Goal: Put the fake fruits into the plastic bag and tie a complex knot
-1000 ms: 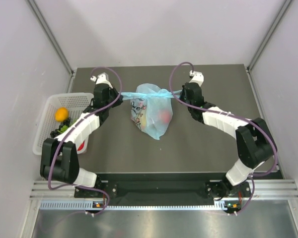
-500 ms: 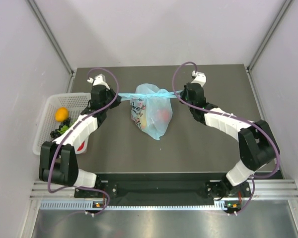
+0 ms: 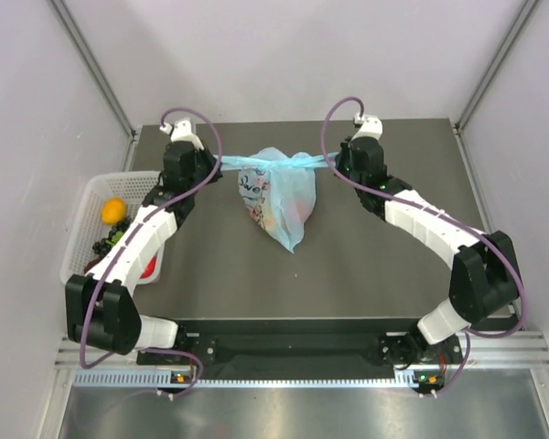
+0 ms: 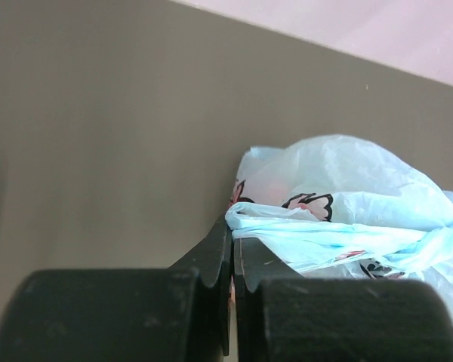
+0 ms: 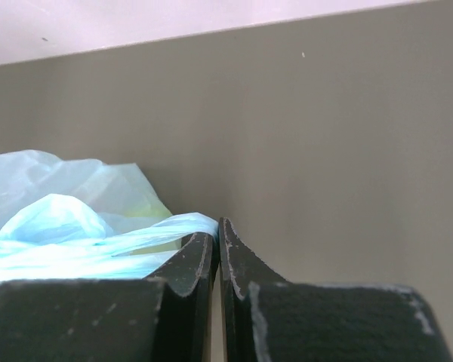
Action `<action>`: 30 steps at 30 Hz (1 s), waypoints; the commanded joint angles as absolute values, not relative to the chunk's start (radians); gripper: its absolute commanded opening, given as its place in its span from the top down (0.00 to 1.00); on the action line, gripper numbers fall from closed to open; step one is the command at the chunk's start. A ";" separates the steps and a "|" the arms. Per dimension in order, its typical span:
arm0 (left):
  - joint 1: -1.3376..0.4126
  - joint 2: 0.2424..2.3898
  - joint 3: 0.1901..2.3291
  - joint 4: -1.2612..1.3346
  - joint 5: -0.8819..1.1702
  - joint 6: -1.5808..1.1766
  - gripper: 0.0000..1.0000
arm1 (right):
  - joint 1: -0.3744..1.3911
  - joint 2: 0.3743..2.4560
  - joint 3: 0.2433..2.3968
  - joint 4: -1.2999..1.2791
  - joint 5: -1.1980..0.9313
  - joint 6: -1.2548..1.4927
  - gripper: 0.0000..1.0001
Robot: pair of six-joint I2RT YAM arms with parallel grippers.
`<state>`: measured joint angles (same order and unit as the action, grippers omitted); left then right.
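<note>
The light-blue plastic bag [image 3: 279,203] hangs at the table's far middle with fruits showing faintly through it. Its two handles are pulled taut sideways, twisted together above the bag into the knot [image 3: 276,163]. My left gripper [image 3: 214,165] is shut on the left handle end [image 4: 257,219]. My right gripper [image 3: 334,162] is shut on the right handle end [image 5: 189,222]. The bag also shows in the left wrist view [image 4: 347,196] and in the right wrist view [image 5: 53,219]. An orange [image 3: 113,210], green grapes [image 3: 110,240] and a red fruit [image 3: 146,267] lie in the basket.
A white mesh basket [image 3: 87,197] stands at the table's left edge, beside my left arm. Grey walls close in the table at the back and both sides.
Both grippers have moved up, stretching the handles tight. The bag has risen, and the knot has drawn narrower.
</note>
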<state>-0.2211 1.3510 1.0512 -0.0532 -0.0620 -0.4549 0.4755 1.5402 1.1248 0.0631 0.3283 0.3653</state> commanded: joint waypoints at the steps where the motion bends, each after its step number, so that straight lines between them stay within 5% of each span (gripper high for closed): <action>1: -0.143 1.330 1.150 -0.175 -0.489 -0.313 0.99 | 0.364 1.516 1.218 -0.156 0.635 0.227 1.00; 9: -0.150 1.328 1.189 -0.229 -0.318 -0.324 0.91 | 0.364 1.497 1.290 -0.227 0.280 0.201 0.98; 14: -0.176 1.376 1.233 -0.239 -0.249 -0.333 0.91 | 0.365 1.511 1.344 -0.254 0.239 0.183 0.95; 20: -0.193 1.368 1.258 -0.252 -0.190 -0.322 0.65 | 0.364 1.497 1.368 -0.264 0.141 0.164 0.73; 27: -0.193 1.335 1.284 -0.347 -0.013 -0.319 0.47 | 0.364 1.447 1.405 -0.337 -0.076 0.153 0.52; 30: -0.193 1.335 1.290 -0.359 0.128 -0.347 0.42 | 0.365 1.445 1.428 -0.393 -0.159 0.155 0.27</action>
